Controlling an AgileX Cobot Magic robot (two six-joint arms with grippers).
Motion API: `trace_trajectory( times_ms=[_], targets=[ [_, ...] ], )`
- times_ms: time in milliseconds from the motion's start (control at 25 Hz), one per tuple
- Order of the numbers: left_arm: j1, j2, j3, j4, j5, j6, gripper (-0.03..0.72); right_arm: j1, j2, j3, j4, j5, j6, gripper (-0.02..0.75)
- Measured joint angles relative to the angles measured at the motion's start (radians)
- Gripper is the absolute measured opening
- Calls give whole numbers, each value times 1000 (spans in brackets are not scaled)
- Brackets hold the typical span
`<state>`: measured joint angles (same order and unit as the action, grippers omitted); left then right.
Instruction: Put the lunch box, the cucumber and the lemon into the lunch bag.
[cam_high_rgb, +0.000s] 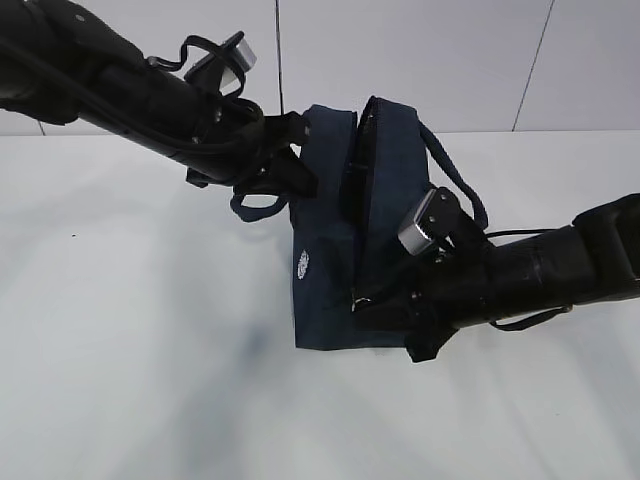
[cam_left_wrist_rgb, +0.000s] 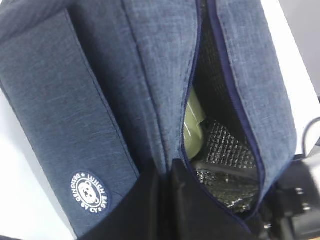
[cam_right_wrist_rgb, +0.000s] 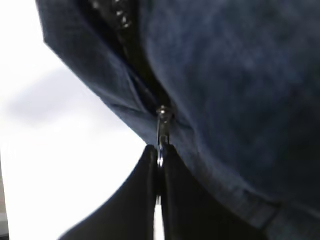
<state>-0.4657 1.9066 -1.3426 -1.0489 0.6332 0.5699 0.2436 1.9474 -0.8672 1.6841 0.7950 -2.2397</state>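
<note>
Right gripper (cam_right_wrist_rgb: 159, 165) pinched shut on zipper pull (cam_right_wrist_rgb: 162, 120), near bag's front edge; likely to work zipper. Bag (cam_high_rgb: 330, 270) mid-table (cam_high_rgb: 130, 380), far end propped up. Left gripper (cam_high_rgb: 290, 165) clamped on bag's far left edge, probably bracing it. Box lid (cam_left_wrist_rgb: 192, 130) visible inside against lining. Cucumber, lemon not seen. Both arms reaching low, angled inward.

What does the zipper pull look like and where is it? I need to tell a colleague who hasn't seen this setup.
Start at the dark navy lunch bag in the middle of the white table. Follow its zipper seam down to the near end, where the right gripper meets the fabric. The zipper pull is the small silvery metal piece pinched between the black jaws, the only shiny part on the matte cloth.
</note>
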Motion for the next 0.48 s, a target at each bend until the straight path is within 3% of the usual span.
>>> trace_trajectory(
  times_ms=[480],
  targets=[
    [0,0,0,0,-5,0,-2,0,-76,0,-106,-31,110,1]
  ],
)
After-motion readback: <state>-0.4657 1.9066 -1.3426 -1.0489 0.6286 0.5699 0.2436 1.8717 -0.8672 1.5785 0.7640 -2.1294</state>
